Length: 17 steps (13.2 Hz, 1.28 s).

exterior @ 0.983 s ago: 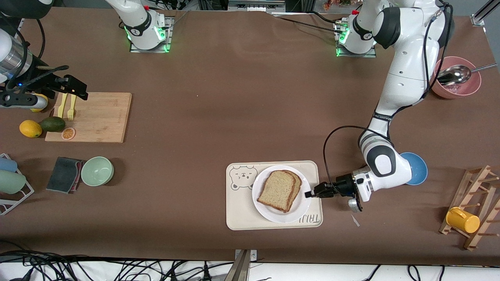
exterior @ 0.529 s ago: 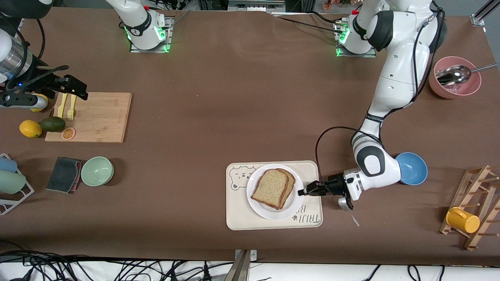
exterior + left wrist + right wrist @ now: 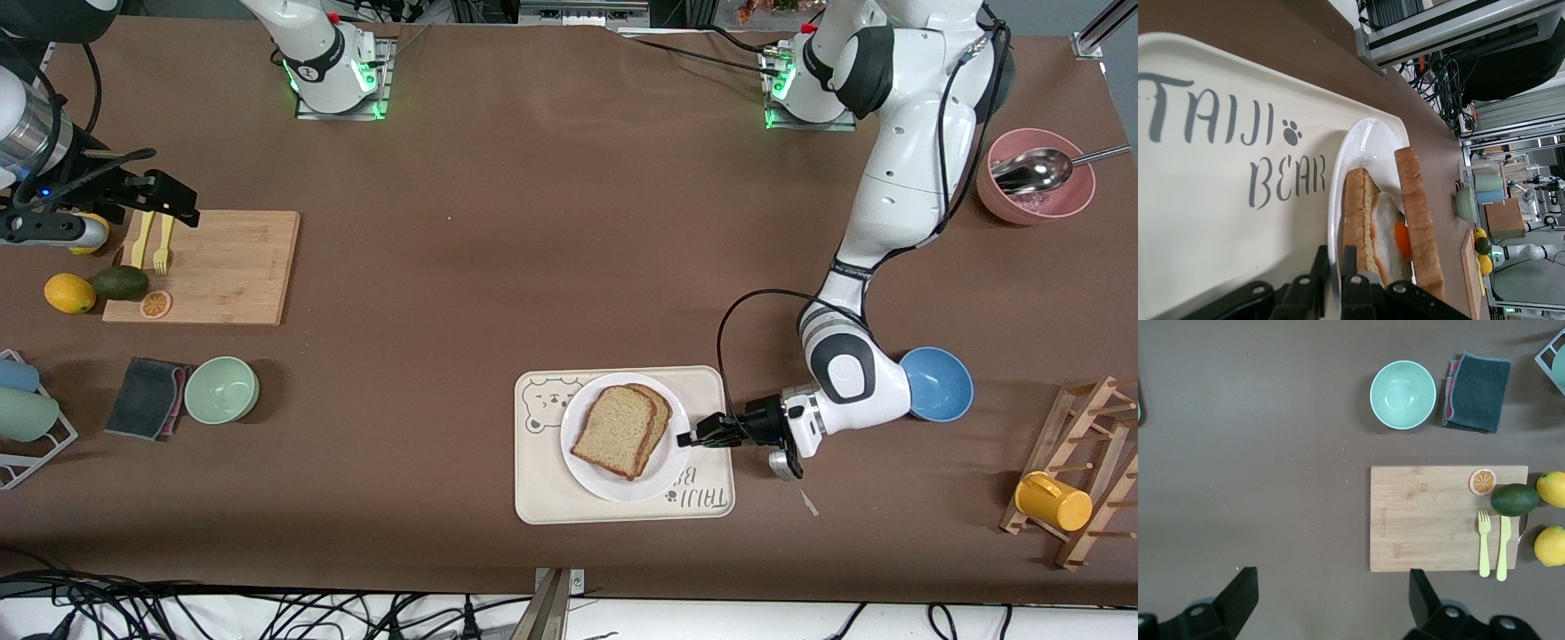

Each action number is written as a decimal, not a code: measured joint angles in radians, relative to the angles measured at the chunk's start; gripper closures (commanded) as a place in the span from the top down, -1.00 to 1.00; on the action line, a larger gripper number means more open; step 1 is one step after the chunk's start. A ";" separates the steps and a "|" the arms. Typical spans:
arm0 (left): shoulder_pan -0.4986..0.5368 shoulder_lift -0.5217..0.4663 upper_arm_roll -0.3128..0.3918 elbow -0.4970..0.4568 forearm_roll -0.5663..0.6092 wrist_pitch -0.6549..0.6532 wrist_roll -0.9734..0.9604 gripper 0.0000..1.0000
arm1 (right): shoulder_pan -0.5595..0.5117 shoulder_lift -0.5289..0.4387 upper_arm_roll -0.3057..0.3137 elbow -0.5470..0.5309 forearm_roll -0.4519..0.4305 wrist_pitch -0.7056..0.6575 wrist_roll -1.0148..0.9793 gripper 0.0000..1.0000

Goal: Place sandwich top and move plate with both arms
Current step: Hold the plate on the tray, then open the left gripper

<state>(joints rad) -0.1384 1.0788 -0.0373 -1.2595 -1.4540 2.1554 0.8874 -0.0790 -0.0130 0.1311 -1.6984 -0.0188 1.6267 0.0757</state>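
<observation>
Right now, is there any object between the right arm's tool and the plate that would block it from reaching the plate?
Nothing visible blocks it. The right tool hangs open over the wooden cutting board at its arm's end of the table, and only bare table lies from there to the plate. The left tool is already shut on the plate's rim.

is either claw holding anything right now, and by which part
The left claw grips the white plate by its rim, at the edge toward the left arm's end. The right claw is open and holds nothing.
</observation>
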 measured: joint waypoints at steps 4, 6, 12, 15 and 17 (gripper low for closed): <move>-0.006 0.000 -0.001 0.010 0.000 -0.006 0.000 0.60 | 0.000 0.000 -0.001 0.000 -0.003 -0.003 -0.001 1.00; -0.014 0.000 -0.001 0.014 0.001 -0.007 0.000 0.59 | 0.000 0.000 -0.002 0.000 -0.004 -0.004 -0.003 1.00; -0.009 -0.009 0.006 0.032 0.104 -0.007 -0.043 0.58 | -0.001 0.000 -0.002 0.000 -0.004 -0.004 -0.004 1.00; 0.001 -0.030 0.010 0.042 0.222 -0.007 -0.125 0.58 | -0.001 0.000 -0.002 0.000 -0.004 -0.004 -0.004 1.00; 0.017 -0.059 0.013 0.046 0.325 -0.007 -0.177 0.68 | -0.001 0.000 -0.002 0.000 -0.004 -0.004 -0.004 1.00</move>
<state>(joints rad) -0.1214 1.0195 -0.0247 -1.2136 -1.1291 2.1482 0.7104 -0.0798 -0.0132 0.1290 -1.6979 -0.0232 1.6224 0.0720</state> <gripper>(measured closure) 0.207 0.000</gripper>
